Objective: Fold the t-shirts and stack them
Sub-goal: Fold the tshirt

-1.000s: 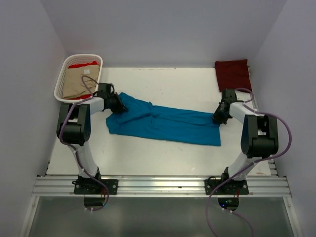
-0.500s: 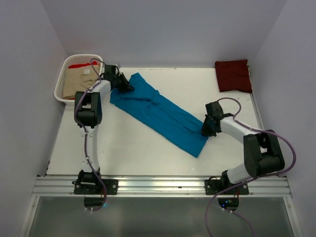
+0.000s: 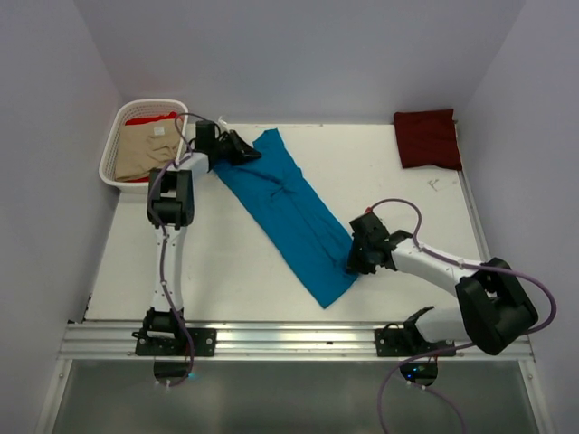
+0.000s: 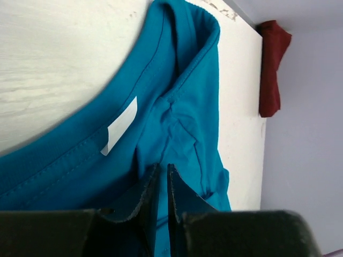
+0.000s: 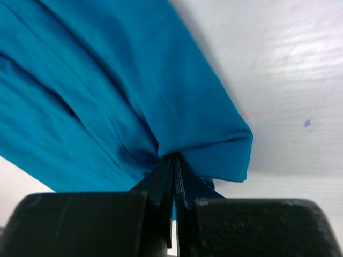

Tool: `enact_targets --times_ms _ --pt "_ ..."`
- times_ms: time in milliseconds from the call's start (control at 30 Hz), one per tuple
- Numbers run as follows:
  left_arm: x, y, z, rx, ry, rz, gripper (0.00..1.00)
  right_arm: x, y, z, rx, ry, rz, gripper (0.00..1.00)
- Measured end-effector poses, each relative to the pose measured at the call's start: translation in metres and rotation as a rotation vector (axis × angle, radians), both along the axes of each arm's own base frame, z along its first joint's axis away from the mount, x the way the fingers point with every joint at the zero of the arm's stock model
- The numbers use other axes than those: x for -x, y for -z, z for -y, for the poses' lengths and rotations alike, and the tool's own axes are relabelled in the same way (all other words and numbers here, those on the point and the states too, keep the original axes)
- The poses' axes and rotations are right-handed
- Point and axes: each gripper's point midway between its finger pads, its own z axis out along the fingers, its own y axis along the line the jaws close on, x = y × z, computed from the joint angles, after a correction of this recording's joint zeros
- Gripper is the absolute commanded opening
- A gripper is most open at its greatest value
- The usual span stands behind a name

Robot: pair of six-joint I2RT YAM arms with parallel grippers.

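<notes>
Status: teal-blue cloth t-shirt [image 3: 289, 212] lies pulled out long and diagonal on the white flat bench [image 3: 226, 271], one claw at each end.

Shirt runs from far left to near centre. The left claw [image 4: 162, 168] is at the far-left collar end, near the white neck label [image 4: 120, 124]; its fingers are a crack apart with teal cloth in the gap, can't tell if it's pinched. The right claw [image 5: 172, 159] is at the near end, fingers together, clamped on a bunched fold of the shirt's edge. The dark maroon folded cloth t-shirt [image 3: 427, 137] sits in the far-right corner, well apart. The white slotted plastic basket [image 3: 109, 158] at far left holds the beige cloth t-shirt [image 3: 145, 152], with the bright red cloth t-shirt [image 3: 149, 118] showing at its far side.
</notes>
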Motion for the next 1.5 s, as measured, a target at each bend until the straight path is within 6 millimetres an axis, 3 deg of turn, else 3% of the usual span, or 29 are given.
enact_targets --times_ms 267,667,867,1067,1233,1300,1367,1433,1500 --pt "-0.006 -0.005 0.028 0.171 0.072 0.032 0.17 0.043 0.001 -0.038 -0.055 -0.078 -0.032 0.0" --pt "-0.004 -0.016 0.065 0.301 0.138 0.057 0.19 0.113 0.0 -0.072 -0.004 -0.272 -0.144 0.0" --pt "-0.007 -0.019 0.076 0.327 0.156 0.062 0.18 0.138 0.001 -0.107 0.032 -0.395 -0.162 0.0" --pt "-0.012 -0.021 0.082 0.356 0.155 0.058 0.14 0.146 0.0 -0.138 0.043 -0.462 -0.151 0.0" --pt "-0.01 -0.027 0.083 0.388 0.153 0.089 0.13 0.139 -0.008 -0.151 0.056 -0.484 -0.113 0.0" --pt "-0.007 -0.029 0.082 0.385 0.148 0.097 0.17 0.132 -0.014 -0.157 0.053 -0.494 -0.081 0.0" --pt "-0.006 -0.039 0.081 0.371 0.144 0.121 0.22 0.128 -0.02 -0.162 0.048 -0.507 -0.054 0.0" --pt "-0.008 -0.063 0.079 0.355 0.142 0.171 0.26 0.123 -0.025 -0.166 0.047 -0.524 -0.024 0.0" --pt "-0.011 -0.114 0.075 0.336 0.143 0.268 0.32 0.118 -0.03 -0.17 0.046 -0.542 0.002 0.2"
